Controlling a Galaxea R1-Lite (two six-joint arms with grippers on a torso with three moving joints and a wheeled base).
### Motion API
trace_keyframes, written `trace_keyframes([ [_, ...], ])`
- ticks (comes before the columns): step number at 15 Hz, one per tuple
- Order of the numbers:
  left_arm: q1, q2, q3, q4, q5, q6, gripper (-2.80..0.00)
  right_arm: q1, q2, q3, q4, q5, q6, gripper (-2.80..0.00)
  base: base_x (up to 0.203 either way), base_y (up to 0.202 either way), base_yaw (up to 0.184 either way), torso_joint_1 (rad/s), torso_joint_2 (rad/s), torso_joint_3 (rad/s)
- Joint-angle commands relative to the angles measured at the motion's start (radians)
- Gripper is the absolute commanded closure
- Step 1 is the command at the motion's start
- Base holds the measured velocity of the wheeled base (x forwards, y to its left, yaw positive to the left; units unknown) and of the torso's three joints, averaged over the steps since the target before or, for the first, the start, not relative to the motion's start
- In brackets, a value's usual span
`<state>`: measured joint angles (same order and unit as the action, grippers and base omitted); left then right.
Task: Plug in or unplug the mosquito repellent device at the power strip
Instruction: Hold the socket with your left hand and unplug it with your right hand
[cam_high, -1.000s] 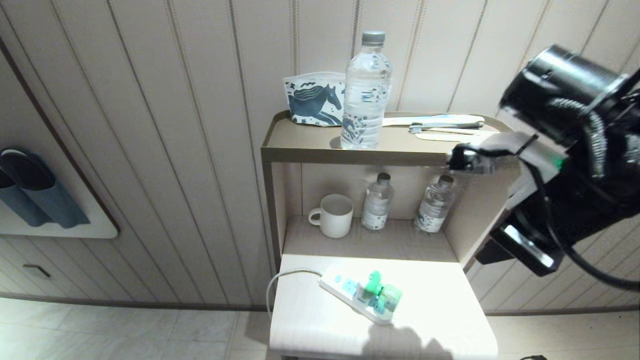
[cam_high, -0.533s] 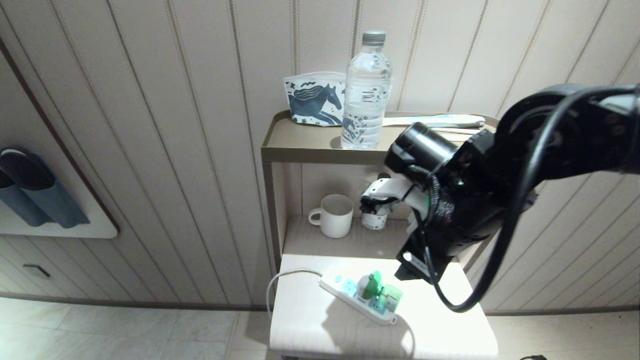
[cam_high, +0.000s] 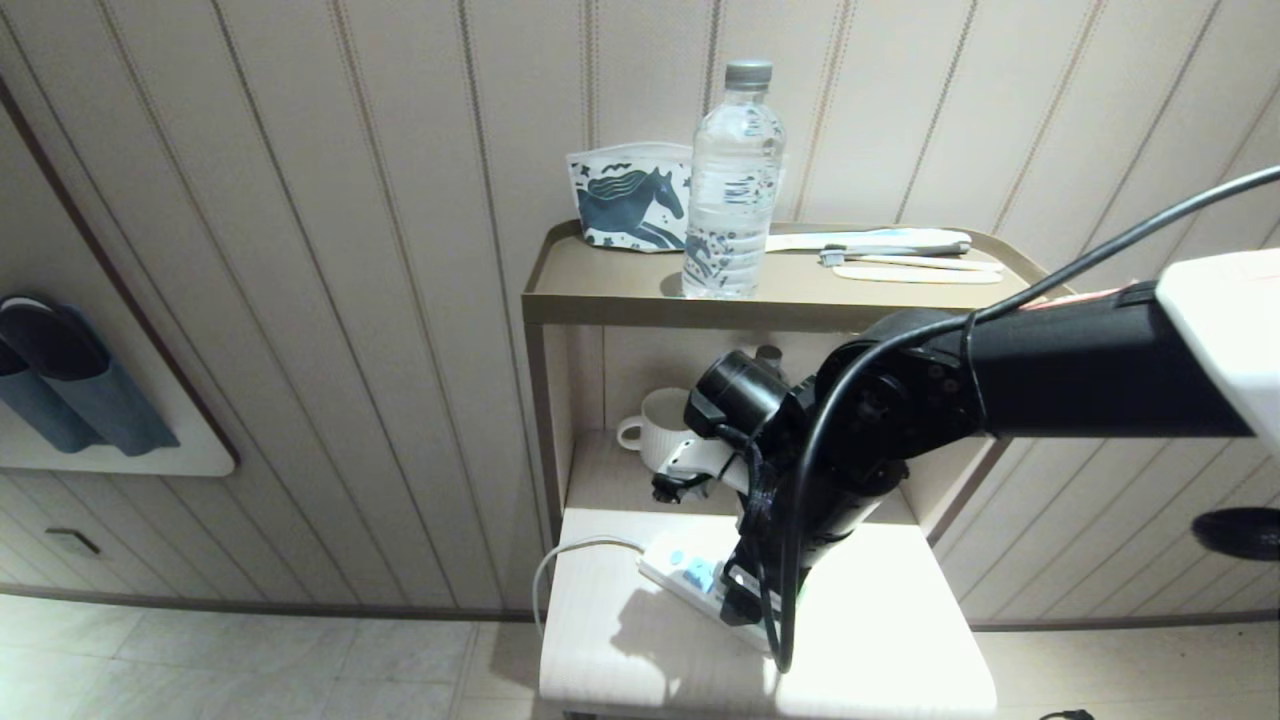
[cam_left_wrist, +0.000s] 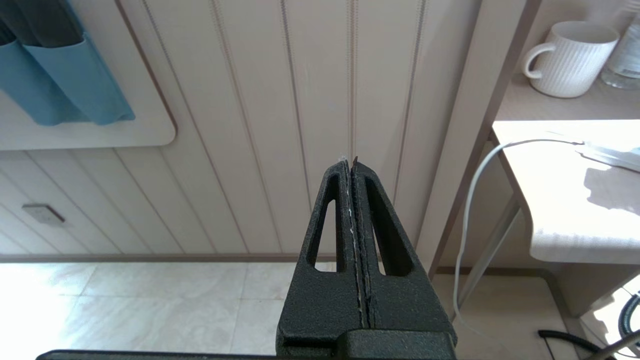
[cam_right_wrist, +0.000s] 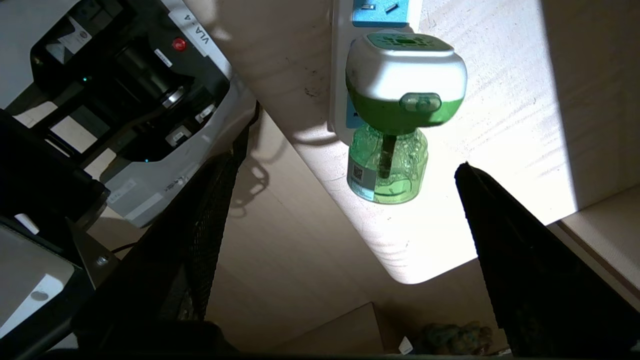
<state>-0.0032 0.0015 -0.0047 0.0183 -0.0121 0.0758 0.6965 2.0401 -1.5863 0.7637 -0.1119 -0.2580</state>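
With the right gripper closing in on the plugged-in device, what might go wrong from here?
The right gripper is open, short of the device. Pulling could drag the loose power strip along. The device lies near the table edge, so a slip might knock it off.

Tall water bottle (cam_high: 733, 180) and horse-print pouch (cam_high: 630, 205) atop shelf (cam_high: 600, 290); white mug (cam_left_wrist: 567, 57) below.

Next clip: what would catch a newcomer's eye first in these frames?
First, the black right arm reaching across the head view down over the power strip on the white table. In the right wrist view, the right gripper is open just short of the mosquito repellent device, which sits on the strip. The left gripper hangs shut beside the table, facing the panelled wall.
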Motion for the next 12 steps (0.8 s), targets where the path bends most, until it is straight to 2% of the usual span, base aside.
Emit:
trace_keyframes([
  [1,0.0,0.0,0.0,0.0,0.0,0.001,0.0,-0.014,0.034,-0.011,0.002,0.0,-0.008,-2.8,0.0,0.0,0.0,0.0,0.0,0.0],
  [8,0.0,0.0,0.0,0.0,0.0,0.001,0.0,-0.052,0.117,-0.033,-0.029,0.0,-0.037,-2.8,0.0,0.0,0.0,0.0,0.0,0.0],
  [12,0.0,0.0,0.0,0.0,0.0,0.001,0.0,-0.08,0.183,-0.096,-0.033,0.001,-0.044,-2.8,0.0,0.0,0.0,0.0,0.0,0.0],
])
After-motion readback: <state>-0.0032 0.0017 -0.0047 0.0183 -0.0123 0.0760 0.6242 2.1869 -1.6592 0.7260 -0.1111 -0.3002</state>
